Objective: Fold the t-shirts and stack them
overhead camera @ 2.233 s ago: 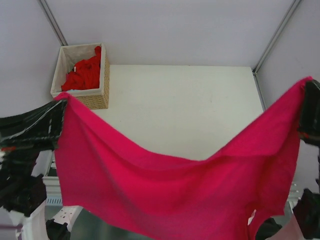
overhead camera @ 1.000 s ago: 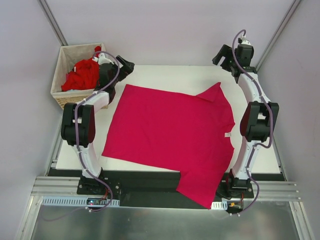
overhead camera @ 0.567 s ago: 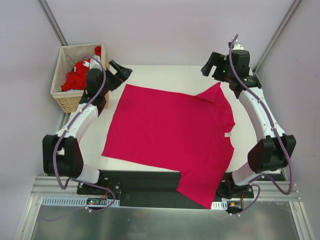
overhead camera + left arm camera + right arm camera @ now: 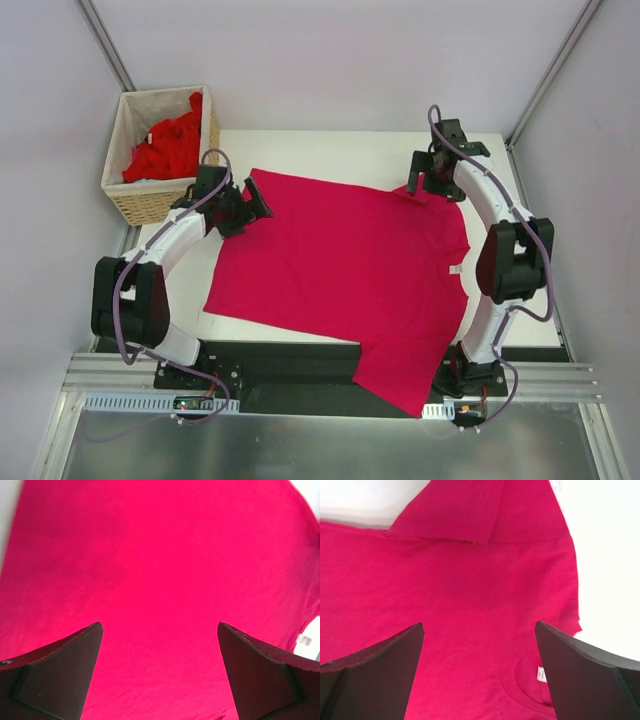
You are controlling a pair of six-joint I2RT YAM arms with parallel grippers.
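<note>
A magenta-crimson t-shirt (image 4: pixel 340 265) lies spread flat on the white table (image 4: pixel 330 155), with its small white neck label (image 4: pixel 455 270) toward the right. One sleeve (image 4: pixel 428 188) at the far right is folded over onto the body, and the near sleeve hangs over the table's front edge. My left gripper (image 4: pixel 260 198) hovers open over the shirt's far left corner, with only cloth below its fingers (image 4: pixel 75 670). My right gripper (image 4: pixel 420 185) is open above the folded sleeve (image 4: pixel 485 510), the collar and label (image 4: pixel 540 674) near its right finger. Brighter red t-shirts (image 4: pixel 165 150) sit crumpled in the basket.
A woven wicker basket (image 4: pixel 125 105) with a white liner stands at the table's far left corner, just behind my left arm. Bare table shows beyond the shirt and along its right side (image 4: pixel 510 280). Metal frame posts rise at both far corners.
The shirt, held up in the air between both grippers two seconds ago, lies flat. Both arms have since drawn in from the far corners to hover over its far edge.
</note>
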